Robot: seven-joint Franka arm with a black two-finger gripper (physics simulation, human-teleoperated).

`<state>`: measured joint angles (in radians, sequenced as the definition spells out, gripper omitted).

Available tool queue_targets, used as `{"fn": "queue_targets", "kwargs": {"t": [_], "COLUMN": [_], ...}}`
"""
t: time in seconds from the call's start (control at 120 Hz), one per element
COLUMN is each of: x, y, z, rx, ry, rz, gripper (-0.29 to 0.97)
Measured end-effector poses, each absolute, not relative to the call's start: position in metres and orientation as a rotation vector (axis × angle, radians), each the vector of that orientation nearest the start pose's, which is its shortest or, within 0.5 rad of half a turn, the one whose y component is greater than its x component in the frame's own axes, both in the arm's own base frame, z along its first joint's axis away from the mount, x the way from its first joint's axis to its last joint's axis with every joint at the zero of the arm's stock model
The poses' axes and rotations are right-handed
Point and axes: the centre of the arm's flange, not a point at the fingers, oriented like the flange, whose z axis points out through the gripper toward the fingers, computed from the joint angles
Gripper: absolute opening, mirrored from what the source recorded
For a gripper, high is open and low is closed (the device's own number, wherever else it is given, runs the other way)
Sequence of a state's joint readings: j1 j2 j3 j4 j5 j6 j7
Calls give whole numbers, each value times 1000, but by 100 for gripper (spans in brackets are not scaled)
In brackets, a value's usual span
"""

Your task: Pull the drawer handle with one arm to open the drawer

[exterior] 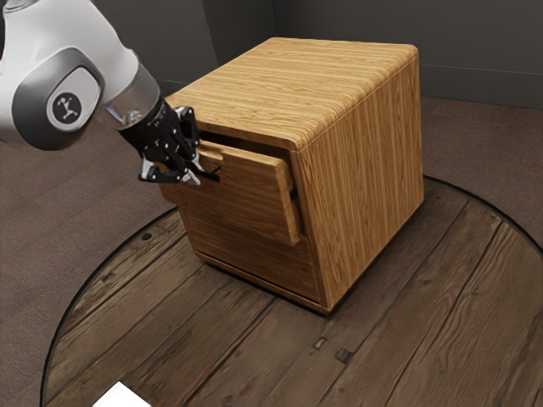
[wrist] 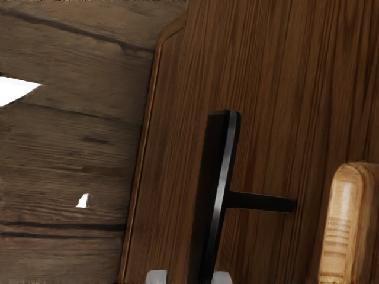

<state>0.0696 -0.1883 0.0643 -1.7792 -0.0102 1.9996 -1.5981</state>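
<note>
**Hand on the handle, drawer partly out**

I've got the gripper right up against the drawer front, on the side toward the exterior view's left. The arm comes in from the upper left. In the wrist view, the black drawer handle runs as a slim bar across the dark wood of the drawer front, with one short post joining it to the panel. Two pale fingers straddle the bar, one on each side, with a clear gap at the left one, so I don't call that a clench on the drawer handle.

The drawer is partly out. Its front panel stands clear of the cabinet face, with a dark gap showing along the top and at the edge on the exterior view's right. The cabinet sits on a round tabletop of dark planks.

A white scrap lies at the tabletop's near edge. A pale rounded wooden piece lies just beside the handle, and I can't tell what it belongs to.
</note>
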Motion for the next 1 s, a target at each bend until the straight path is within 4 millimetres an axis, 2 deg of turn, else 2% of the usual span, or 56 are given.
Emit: {"fn": "queue_targets", "kwargs": {"t": [0.517, 0.75, 1.0], "x": [473, 448, 426], "y": [77, 70, 76], "z": [667, 664, 667], "rx": [1799, 1797, 1763], "ry": [2177, 2182, 2192], "rz": [404, 417, 445], "gripper": [-4, -4, -3]}}
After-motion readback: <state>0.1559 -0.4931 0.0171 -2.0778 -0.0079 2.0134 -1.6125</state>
